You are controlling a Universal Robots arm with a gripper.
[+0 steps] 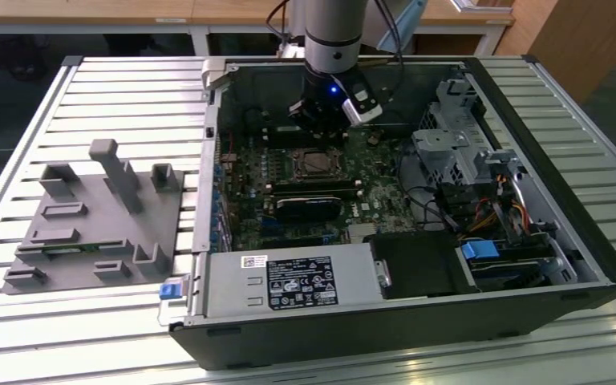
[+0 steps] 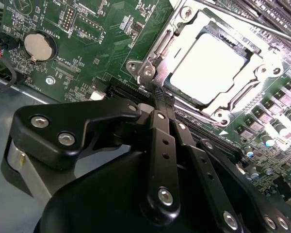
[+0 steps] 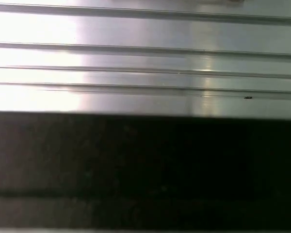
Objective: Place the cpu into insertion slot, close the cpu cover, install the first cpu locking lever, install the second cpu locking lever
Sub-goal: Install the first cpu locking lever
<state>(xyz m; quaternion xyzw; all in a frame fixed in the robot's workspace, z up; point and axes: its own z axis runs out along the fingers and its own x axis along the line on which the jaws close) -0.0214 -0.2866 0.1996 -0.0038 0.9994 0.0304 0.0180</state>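
The cpu (image 2: pixel 206 68) lies flat in the insertion slot (image 1: pixel 314 163), its pale face bright in the second wrist view. The silver cpu cover (image 2: pixel 180 35) rests down around it, its cut-out centre framing the chip. A thin metal lever rod (image 2: pixel 242 22) runs along the socket's far side. My gripper (image 2: pixel 161 99) hangs just off the socket's corner, its black fingers (image 2: pixel 160 131) pressed together with nothing seen between them. In the exterior view the gripper (image 1: pixel 321 120) sits low inside the open case, just behind the socket.
The case (image 1: pixel 565 241) lies open on a slatted metal table (image 3: pixel 145 58). A black heatsink block (image 1: pixel 305 210) and memory slots (image 1: pixel 310 188) lie in front of the socket. A drive cage (image 1: pixel 458 152) stands on the exterior view's right and a grey fixture (image 1: pixel 94 216) on its left. A coin battery (image 2: pixel 38 46) sits on the board.
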